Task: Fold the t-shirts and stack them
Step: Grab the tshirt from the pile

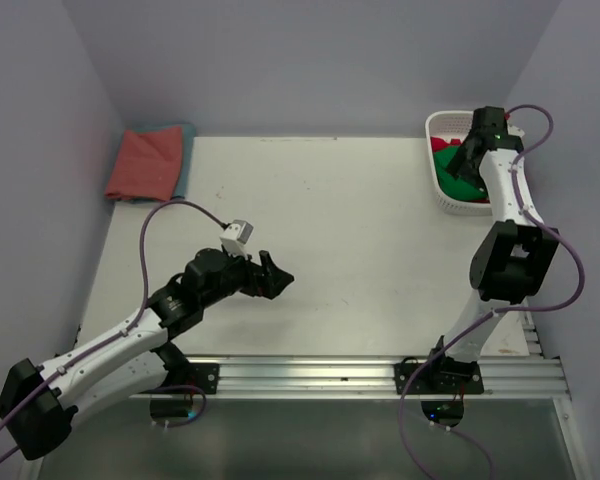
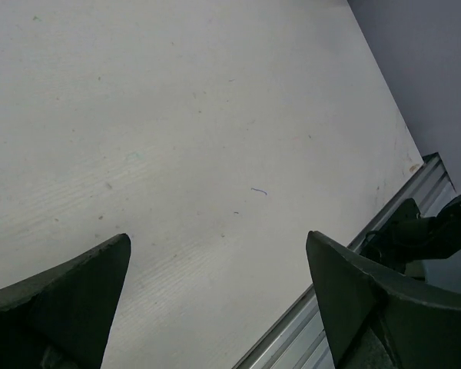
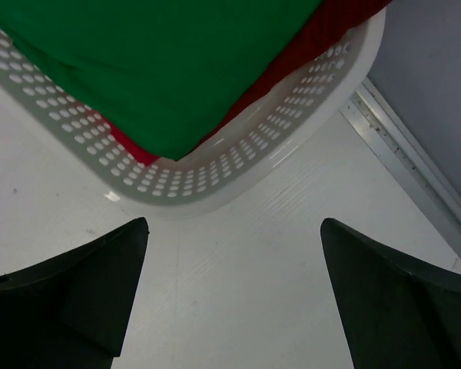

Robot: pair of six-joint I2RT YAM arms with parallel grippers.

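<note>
**Right end effector point(image 3: 234, 231) spread above the near rim of the basket point(image 3: 215, 184), green shirt point(image 3: 161, 61) not yet gripped.**

The green shirt lies on the red shirt point(image 3: 334, 27) in the basket at the far right of the bench point(image 1: 330, 220). The pink shirt point(image 1: 145, 160) sits folded on the teal shirt point(image 1: 187, 150) at the far left. The left end effector point(image 2: 219, 238) hovers spread over the bench, holding nothing. Likely risks: a finger snags the lattice rim and drags or tips the basket, or a deep pinch takes the red shirt along with the green. No brand, label or writing is legible.
</note>
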